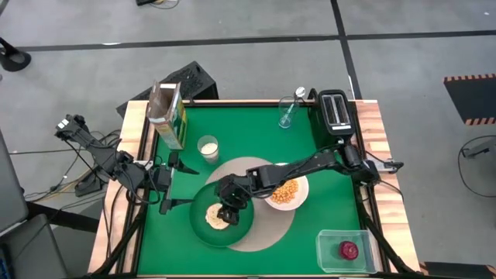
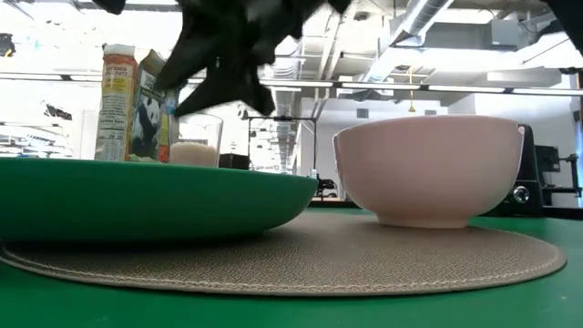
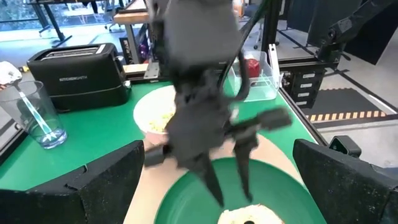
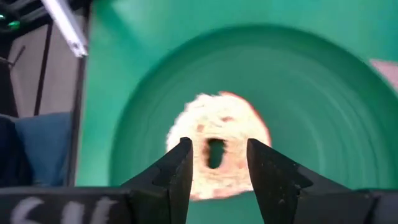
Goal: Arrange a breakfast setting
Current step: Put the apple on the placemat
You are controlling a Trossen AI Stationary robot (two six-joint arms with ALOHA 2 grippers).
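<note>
Two right gripper (image 4: 217,163) fingers slightly apart above bagel (image 4: 217,146) on green plate (image 4: 323,112), holding nothing, left gripper (image 3: 211,186) fingers wide apart.

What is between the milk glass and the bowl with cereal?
From above, between the milk glass and the white bowl lies a bare bit of beige placemat, with the right arm's forearm stretching over it.

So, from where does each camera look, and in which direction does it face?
High: above the table, facing straight down; both arms show.
Low: at tabletop height, facing level past the plate and bowl.
Left wrist: faces the right gripper over the plate.
Right wrist: faces down at the bagel; open fingers show.
Both wrist views share the bagel.
</note>
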